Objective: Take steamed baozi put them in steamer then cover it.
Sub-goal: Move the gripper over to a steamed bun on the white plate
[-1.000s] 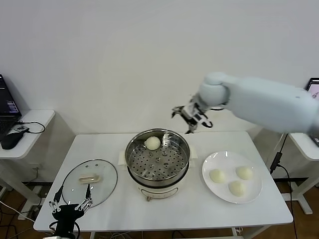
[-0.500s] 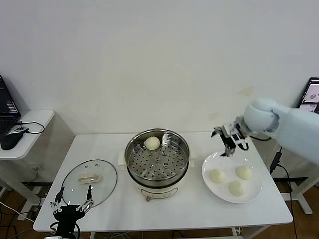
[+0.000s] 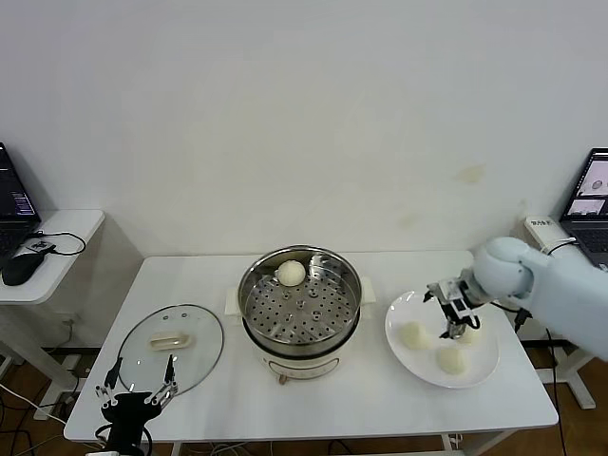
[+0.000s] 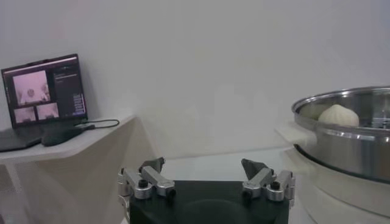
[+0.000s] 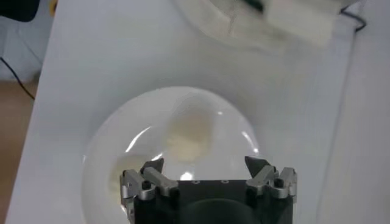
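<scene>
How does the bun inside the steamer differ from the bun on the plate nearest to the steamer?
The bun in the steamer lies alone on the perforated tray, at the back, inside the steel pot; the plate bun nearest the steamer lies on the flat white plate with two others. The right gripper hovers, jaws open, just beside the plate bun; nothing is near the steamer bun. Both are round and cream-white.

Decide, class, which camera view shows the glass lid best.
The head view: the glass lid lies whole on the table, left of the steamer. Neither wrist view shows it.
</scene>
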Motion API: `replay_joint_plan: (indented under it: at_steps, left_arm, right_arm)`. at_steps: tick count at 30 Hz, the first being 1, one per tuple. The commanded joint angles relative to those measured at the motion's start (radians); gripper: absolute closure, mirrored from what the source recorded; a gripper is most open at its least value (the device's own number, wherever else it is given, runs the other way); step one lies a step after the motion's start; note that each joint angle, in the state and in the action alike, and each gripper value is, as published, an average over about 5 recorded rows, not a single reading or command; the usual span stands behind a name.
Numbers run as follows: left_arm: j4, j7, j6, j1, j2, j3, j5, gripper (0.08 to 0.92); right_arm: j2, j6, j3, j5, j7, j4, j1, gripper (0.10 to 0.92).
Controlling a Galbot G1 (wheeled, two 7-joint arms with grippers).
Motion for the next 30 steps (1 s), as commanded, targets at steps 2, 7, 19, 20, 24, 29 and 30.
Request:
replay_joint_plan:
  at_steps: [2,7,19,20,24,29,30]
  left_arm:
    - [0.000,0.001,0.000,0.001,0.001,-0.004,0.000,0.177]
    - [0.000,0.001,0.000,0.001,-0.001,-0.006,0.001,0.177]
    - [0.007,0.001,-0.002,-0.002,-0.004,-0.008,0.000,0.177]
    - [0.008,0.001,-0.002,-0.002,-0.005,-0.008,0.000,0.177]
    - [0.010,0.001,-0.002,-0.002,-0.005,-0.008,-0.001,0.177]
    - [0.008,0.000,-0.003,-0.001,-0.007,-0.007,-0.001,0.177]
    - [0.008,0.000,-0.003,-0.001,-0.007,-0.007,-0.001,0.177]
  right_arm:
    - [0.076,0.010,0.118,-0.068,0.023,-0.123,-0.174,0.203]
    - [0.132,0.020,0.129,-0.069,0.032,-0.171,-0.179,0.203]
    - [0.199,0.005,0.127,-0.084,0.038,-0.218,-0.186,0.203]
    - [0.201,0.002,0.128,-0.085,0.038,-0.220,-0.187,0.204]
    - [0.201,-0.006,0.129,-0.089,0.031,-0.225,-0.190,0.233]
    - [0.199,-0.007,0.132,-0.088,0.023,-0.225,-0.189,0.295]
    - [0.199,-0.007,0.133,-0.088,0.021,-0.226,-0.189,0.307]
